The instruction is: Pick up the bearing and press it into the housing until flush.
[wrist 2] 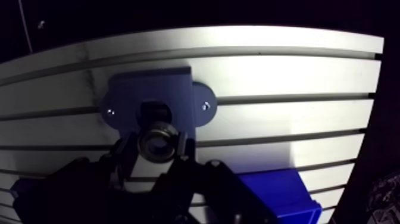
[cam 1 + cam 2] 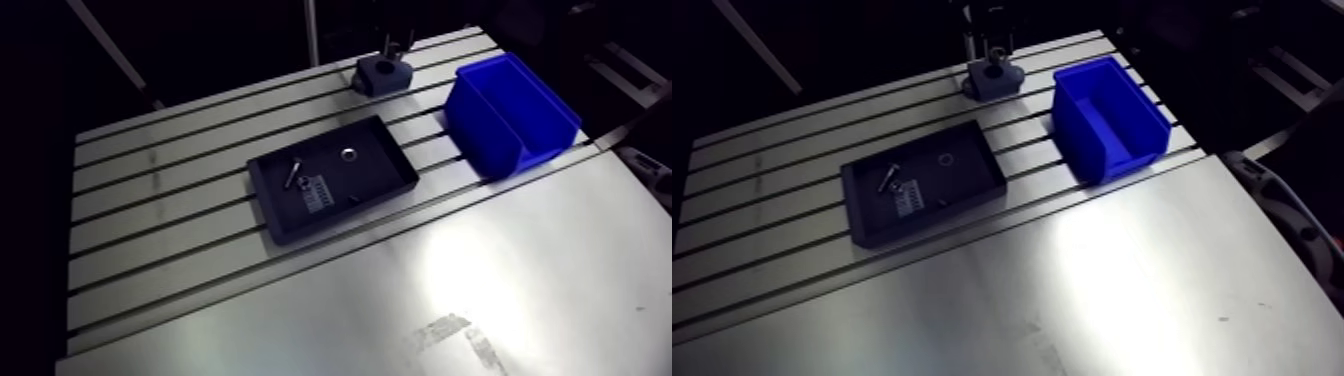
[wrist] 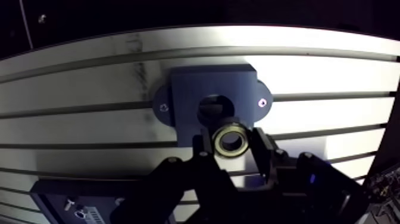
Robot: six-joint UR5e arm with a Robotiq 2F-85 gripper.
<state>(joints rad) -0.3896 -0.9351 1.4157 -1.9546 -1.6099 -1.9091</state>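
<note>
The gripper [image 3: 231, 146] is clamped on the bearing [image 3: 231, 140], with one finger [image 3: 205, 150] on each side of its outer ring. The bearing's flat face and open bore point straight back at the wrist camera, so its axis runs along the gripper's reach, toward the housing [image 3: 196, 89]. It sits just short of the housing's dark bore and overlaps the block's near edge. I can't tell whether the two are touching. The housing is a dark block with a rounded ear on each side and a bright fastener spot in each ear.

In the arm view the housing is at the top centre of the frame, close to the far edge of the table [image 2: 180, 180]. The slots run across the table from left to right. The blue bin [image 2: 482, 140] is at upper right, near the housing but with a gap between them. The black tray [image 2: 375, 165] is mid-frame and well apart from the housing. It holds a screw [image 2: 290, 170], a small ring [image 2: 348, 153] and a pale ribbed piece [image 2: 318, 192], which is too small to read anything off. There's bare table to the left of the housing, and a plain sheet fills the lower right.
</note>
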